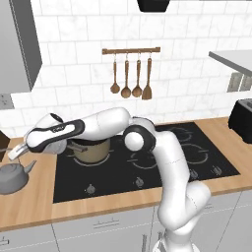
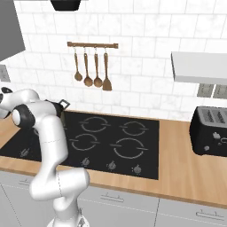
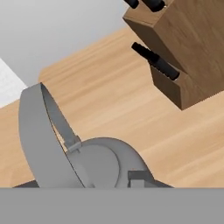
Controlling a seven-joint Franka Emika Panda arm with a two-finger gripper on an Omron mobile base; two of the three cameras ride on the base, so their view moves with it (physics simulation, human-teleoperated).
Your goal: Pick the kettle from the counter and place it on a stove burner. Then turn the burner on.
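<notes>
On counter (image 1: 29,206) left of cooktop (image 1: 147,167): kettle (image 1: 12,178) sits upright, near knife block (image 3: 183,48). Gripper (image 1: 15,152) hangs just above kettle's arched handle (image 3: 39,131); cannot tell whether jaws have closed on it. Step: pick. Next move likely needs firm hold, straight lift, carry to free stove burner (image 1: 142,160), clear of tan pot (image 1: 90,149).
</notes>
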